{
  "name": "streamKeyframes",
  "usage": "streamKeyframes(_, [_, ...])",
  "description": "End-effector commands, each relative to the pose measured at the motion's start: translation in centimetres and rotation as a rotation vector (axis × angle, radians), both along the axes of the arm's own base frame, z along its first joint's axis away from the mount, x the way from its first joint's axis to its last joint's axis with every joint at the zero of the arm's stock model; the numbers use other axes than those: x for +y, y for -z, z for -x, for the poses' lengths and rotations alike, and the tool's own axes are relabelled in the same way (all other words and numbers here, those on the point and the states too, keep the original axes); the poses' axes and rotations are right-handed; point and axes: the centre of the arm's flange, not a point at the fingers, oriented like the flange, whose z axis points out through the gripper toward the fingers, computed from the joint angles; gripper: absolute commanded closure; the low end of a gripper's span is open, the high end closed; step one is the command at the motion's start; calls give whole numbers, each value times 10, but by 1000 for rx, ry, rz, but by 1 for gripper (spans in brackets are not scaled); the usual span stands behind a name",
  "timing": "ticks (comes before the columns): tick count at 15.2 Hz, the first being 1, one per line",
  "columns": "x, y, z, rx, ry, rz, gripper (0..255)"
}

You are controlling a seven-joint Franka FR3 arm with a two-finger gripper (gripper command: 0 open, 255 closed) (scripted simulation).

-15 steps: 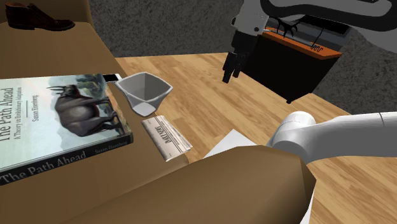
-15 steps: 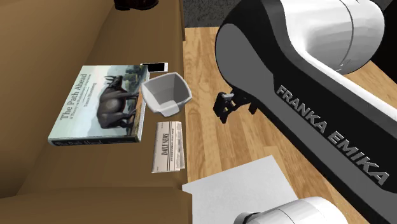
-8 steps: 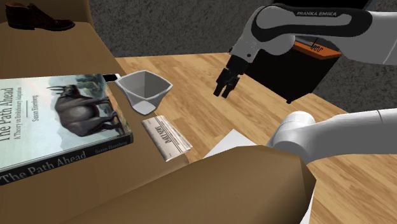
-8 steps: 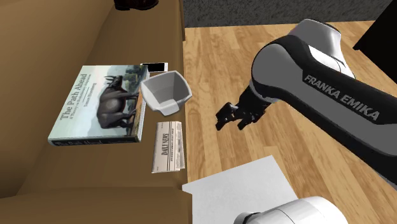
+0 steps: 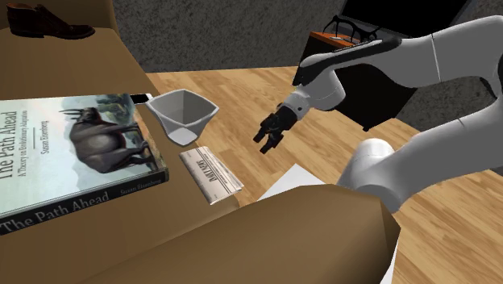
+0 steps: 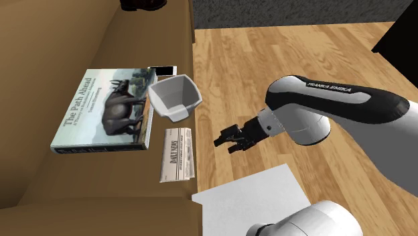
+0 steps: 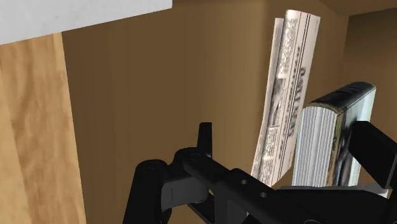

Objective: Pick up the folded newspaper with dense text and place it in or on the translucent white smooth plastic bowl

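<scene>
The folded newspaper (image 5: 211,173) (image 6: 177,154) lies flat near the edge of a brown cushioned seat (image 5: 97,234). Just behind it stands the pale, squarish bowl (image 5: 184,115) (image 6: 176,98), upright and empty. My black gripper (image 5: 266,139) (image 6: 226,141) hangs over the wooden floor, off the seat's edge, a short way from the newspaper toward the shoulder view's right. Its fingers are open and hold nothing. In the wrist view the newspaper (image 7: 286,89) stands ahead of the gripper (image 7: 264,175), beside the book's page edge (image 7: 327,140).
A large book (image 5: 64,153) (image 6: 104,110) with an animal on its cover lies next to the bowl and newspaper. A phone (image 6: 163,70) sits behind the bowl, a dark shoe (image 5: 44,20) farther back. A white stand top (image 6: 254,201) and black cabinet (image 5: 379,93) flank the arm.
The arm has swung down and toward the seat: the gripper dropped from above the floor near the cabinet to low beside the seat's edge, closer to the newspaper. Newspaper and bowl have not moved.
</scene>
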Motion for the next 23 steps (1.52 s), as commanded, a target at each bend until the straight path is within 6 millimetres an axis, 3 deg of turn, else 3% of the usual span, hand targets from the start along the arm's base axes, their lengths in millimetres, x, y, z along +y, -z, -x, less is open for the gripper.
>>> streamKeyframes(1, [5,33,-1,-7,38,-123,0])
streamKeyframes(5, [33,98,-6,-11,95,-362,0])
streamKeyframes(13, [71,110,-12,-11,96,-367,0])
streamKeyframes(21, [71,110,-12,-11,96,-367,0])
streamKeyframes(22, [71,110,-12,-11,96,-367,255])
streamKeyframes(23, [71,110,-12,-11,96,-367,255])
